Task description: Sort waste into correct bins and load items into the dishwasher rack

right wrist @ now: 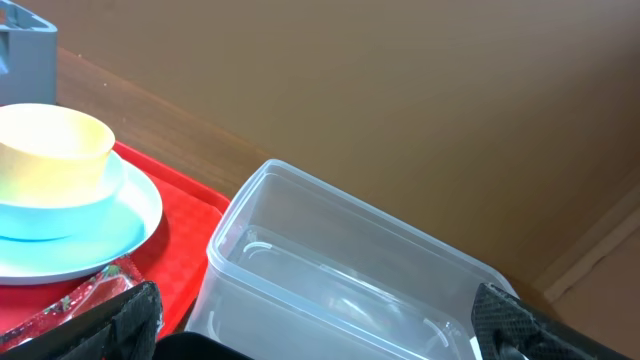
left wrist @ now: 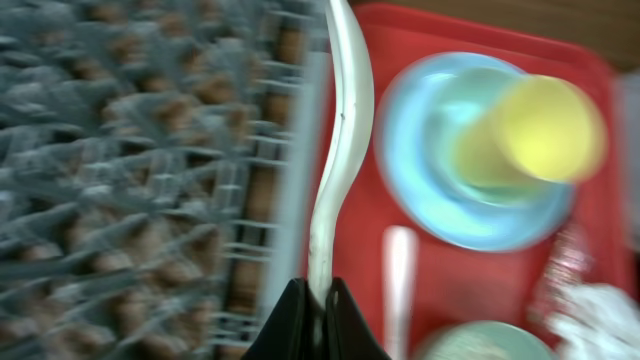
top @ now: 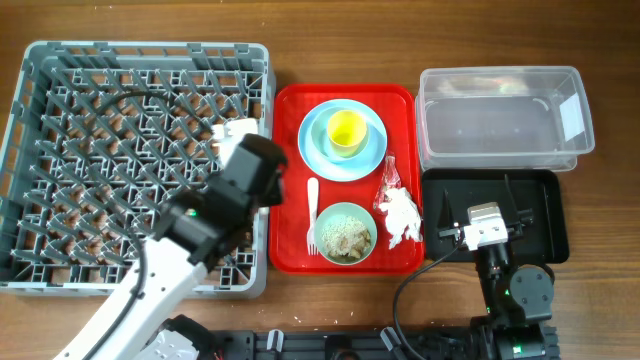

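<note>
My left jaws pinch shut on the white spoon (left wrist: 340, 150), its length running straight ahead. The rack (left wrist: 130, 170) lies just left. My right jaws gape, empty.

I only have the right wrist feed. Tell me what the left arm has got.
Observer: The left claw is shut on the lower end of a white utensil. Its head runs out of frame, so I can't say which utensil it is.
Operator: Then find the fork for me.
Observer: The white fork lies flat on the red tray, just left of the pale green bowl.
Operator: Report what is in that bowl.
Observer: It holds rice-like scraps, which cover most of the bottom.
</note>
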Controlling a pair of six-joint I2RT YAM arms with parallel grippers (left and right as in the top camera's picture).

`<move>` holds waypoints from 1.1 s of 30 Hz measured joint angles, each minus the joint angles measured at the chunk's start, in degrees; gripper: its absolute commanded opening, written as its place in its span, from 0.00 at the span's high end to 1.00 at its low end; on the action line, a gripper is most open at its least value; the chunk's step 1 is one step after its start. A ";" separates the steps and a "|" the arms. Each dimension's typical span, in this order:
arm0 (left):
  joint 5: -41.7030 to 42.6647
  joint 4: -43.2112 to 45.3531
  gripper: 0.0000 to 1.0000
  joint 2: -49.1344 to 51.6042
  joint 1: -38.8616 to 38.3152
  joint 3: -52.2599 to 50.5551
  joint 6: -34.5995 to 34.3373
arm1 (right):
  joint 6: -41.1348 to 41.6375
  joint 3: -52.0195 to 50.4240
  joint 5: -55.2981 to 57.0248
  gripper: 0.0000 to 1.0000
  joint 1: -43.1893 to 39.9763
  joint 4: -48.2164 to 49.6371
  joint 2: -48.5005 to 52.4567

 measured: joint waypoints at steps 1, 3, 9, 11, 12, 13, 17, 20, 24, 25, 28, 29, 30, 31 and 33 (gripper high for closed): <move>-0.46 -1.64 0.96 -0.09 1.55 0.00 0.57 | 0.00 0.00 0.00 0.00 0.00 0.02 0.00; -0.94 -4.59 0.96 0.28 4.33 -0.04 2.10 | 0.00 0.00 0.00 0.00 0.00 0.02 0.00; 4.37 -5.62 0.96 6.29 6.03 -0.04 7.93 | 0.00 0.00 0.00 0.00 0.00 0.02 0.00; 5.68 -5.57 0.96 9.25 6.03 -0.04 9.77 | 0.00 0.00 0.00 0.00 0.00 0.02 0.00; 6.01 -5.57 0.96 10.54 6.03 -0.04 10.54 | 0.00 0.00 0.00 0.00 0.00 0.02 0.00; 6.23 -5.55 0.96 11.52 6.03 -0.04 11.13 | 0.00 0.00 0.00 0.00 0.00 0.02 0.00; 6.86 -5.01 0.96 16.50 6.03 -0.04 12.87 | 0.00 0.00 0.00 0.00 0.00 0.02 0.00; 6.97 -4.59 0.93 17.33 6.05 -0.04 13.42 | 0.00 0.00 0.00 0.00 0.00 0.02 0.00; 6.80 -3.26 0.89 17.33 6.10 -0.04 13.49 | 0.00 0.00 0.00 0.00 0.00 0.02 0.00; 6.73 -2.97 0.89 17.33 6.10 -0.04 13.55 | 0.00 0.00 -0.02 0.00 0.00 0.02 0.00; 5.99 -2.82 0.82 17.33 6.27 -0.04 12.98 | 0.00 0.00 0.00 0.00 0.00 0.02 0.00; 5.84 -2.82 0.81 17.33 6.54 -0.04 12.76 | 0.00 0.00 0.00 0.00 0.00 0.02 0.00; 5.75 -2.82 0.81 17.33 6.80 -0.04 12.39 | 0.00 0.00 -0.02 0.00 0.00 0.02 0.00; 5.64 -2.82 0.81 17.33 7.02 0.00 12.31 | 0.00 0.00 0.00 0.00 0.00 0.02 0.00; 5.49 -3.15 0.81 17.33 7.45 0.35 12.31 | 0.00 0.00 0.00 0.00 0.00 0.02 0.00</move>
